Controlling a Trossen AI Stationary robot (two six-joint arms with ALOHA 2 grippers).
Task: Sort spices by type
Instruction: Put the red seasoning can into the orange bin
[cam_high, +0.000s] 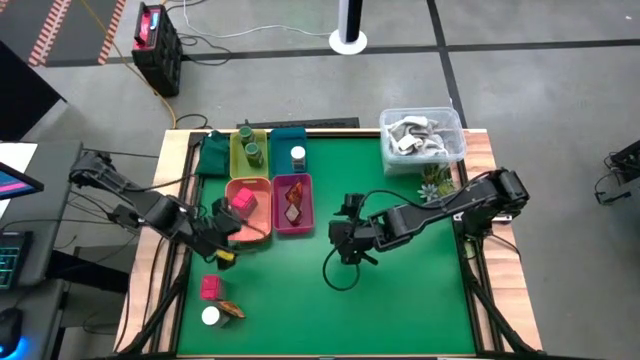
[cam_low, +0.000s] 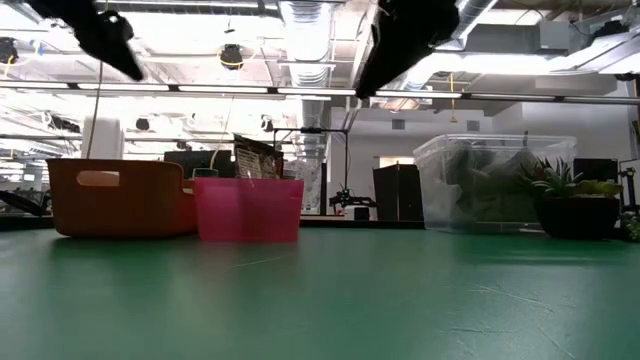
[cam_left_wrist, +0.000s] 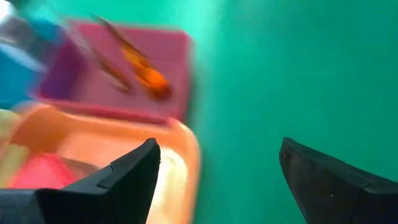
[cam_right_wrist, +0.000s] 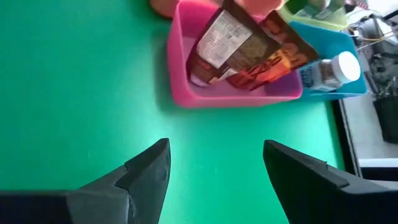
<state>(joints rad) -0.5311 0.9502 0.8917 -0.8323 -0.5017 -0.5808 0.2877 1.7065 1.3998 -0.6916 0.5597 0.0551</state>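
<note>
The high view looked straight down on the whole green table (cam_high: 400, 290), both arms included. The low view sat at table height, facing level across toward the pink tray (cam_low: 248, 210) and the room beyond. The left wrist view hung close above that pink tray (cam_left_wrist: 112, 93) and the orange tray (cam_left_wrist: 99, 155) beside it. The right wrist view faced the same pink tray (cam_right_wrist: 230, 96) from nearby, over bare table.

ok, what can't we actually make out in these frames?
- Left gripper, high view: fingers merge with the orange tray rim; spread clear only from its wrist camera.
- Left wrist view: motion-blurred, pink tray contents smeared.
- Low view: both grippers cut off by the top edge; loose items near the front edge not visible.
- Packet label, right wrist view: too small to read.
</note>
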